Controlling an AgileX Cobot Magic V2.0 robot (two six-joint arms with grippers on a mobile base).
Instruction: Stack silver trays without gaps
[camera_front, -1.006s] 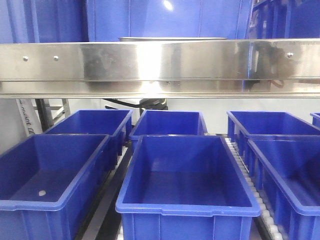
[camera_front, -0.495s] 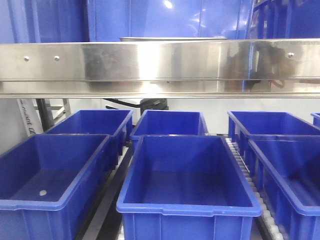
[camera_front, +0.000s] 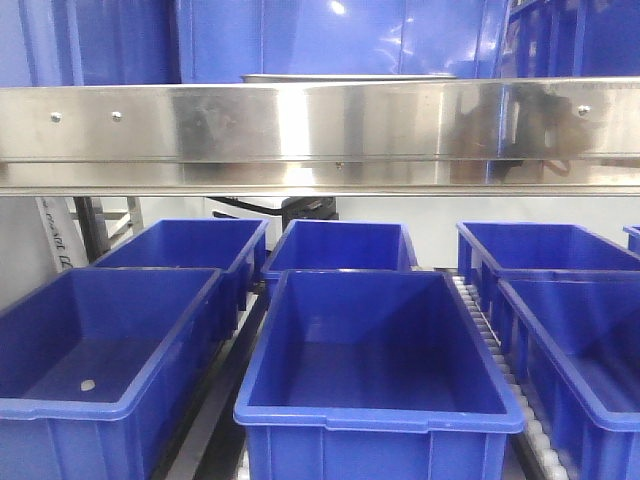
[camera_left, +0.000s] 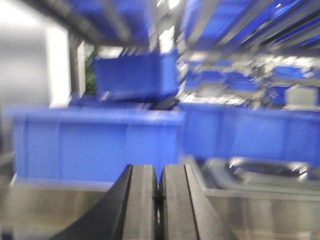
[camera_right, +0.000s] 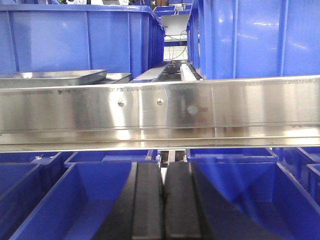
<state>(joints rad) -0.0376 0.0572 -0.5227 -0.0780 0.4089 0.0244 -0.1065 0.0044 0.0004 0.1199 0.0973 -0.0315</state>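
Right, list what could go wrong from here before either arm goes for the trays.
1. The right gripper sits below the steel shelf beam, while the silver trays lie above it, so rising straight up may strike the beam.
2. Both grippers are shut; the left gripper must open before it can take the tray.
3. The left wrist view is blurred, so aiming at the thin rim may be unreliable.

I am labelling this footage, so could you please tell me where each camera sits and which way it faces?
Exterior front-facing: before the rack, level, facing the shelf beam and blue bins below; no robot parts clearly visible.
Left wrist: behind the shut left end effector, facing a silver tray; blurred.
Right wrist: behind the shut right end effector, facing the beam, silver trays above it.
Shared: front and right wrist views both show the riveted beam and bins.
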